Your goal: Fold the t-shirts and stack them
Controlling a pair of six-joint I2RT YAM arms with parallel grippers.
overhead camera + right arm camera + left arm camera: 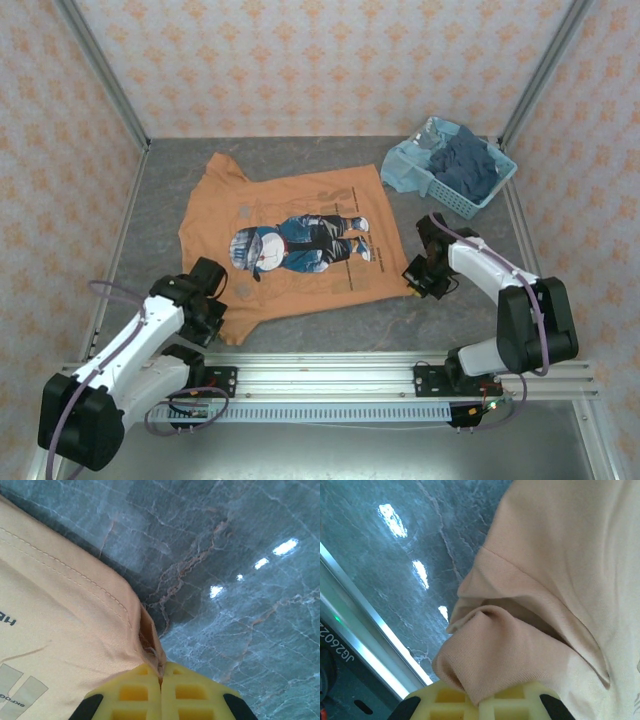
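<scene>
your orange shirt [300,235] lay spread print-up on the surface [160,215]; your left gripper [479,703] and right gripper [161,686] were each clamped on a near corner.

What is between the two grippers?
Top view: the near side edge of the orange shirt runs between them, left gripper and right gripper each pinching a corner.

Top view: near corners of orange t-shirt [300,215] hidden under left gripper [219,318] & right gripper [413,284]; print lettering too small to read.
</scene>
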